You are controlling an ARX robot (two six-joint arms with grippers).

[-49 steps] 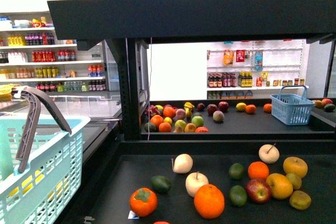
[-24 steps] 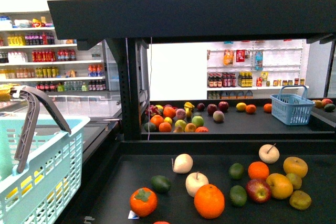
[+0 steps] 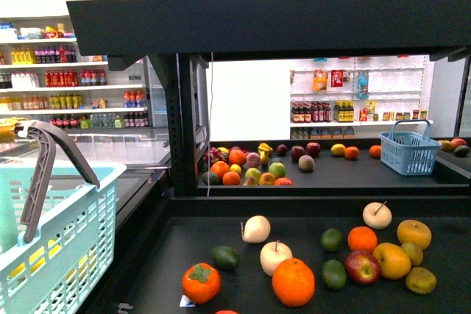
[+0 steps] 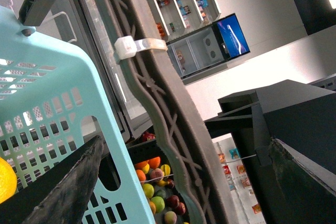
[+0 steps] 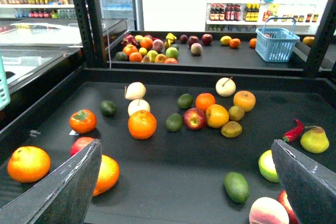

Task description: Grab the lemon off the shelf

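Observation:
The black shelf (image 3: 191, 255) has a near tier and a far tier, both strewn with fruit. A bright yellow oval fruit that looks like the lemon (image 3: 338, 149) lies on the far tier next to an orange; it also shows in the right wrist view (image 5: 226, 40). My right gripper (image 5: 184, 182) is open and empty above the near tier, far short of the lemon. My left gripper (image 4: 181, 182) is open, its jaws on either side of the grey handle (image 4: 168, 108) of a teal basket (image 4: 47, 103). Neither arm shows in the front view.
The teal basket (image 3: 51, 240) stands at the left with something yellow (image 4: 5, 179) inside. Oranges (image 5: 142, 124), apples (image 5: 194, 118), avocados (image 5: 236, 186) and a red chilli (image 5: 294, 130) lie on the near tier. A blue basket (image 3: 408, 151) sits on the far tier. An upper tier (image 3: 265, 23) overhangs.

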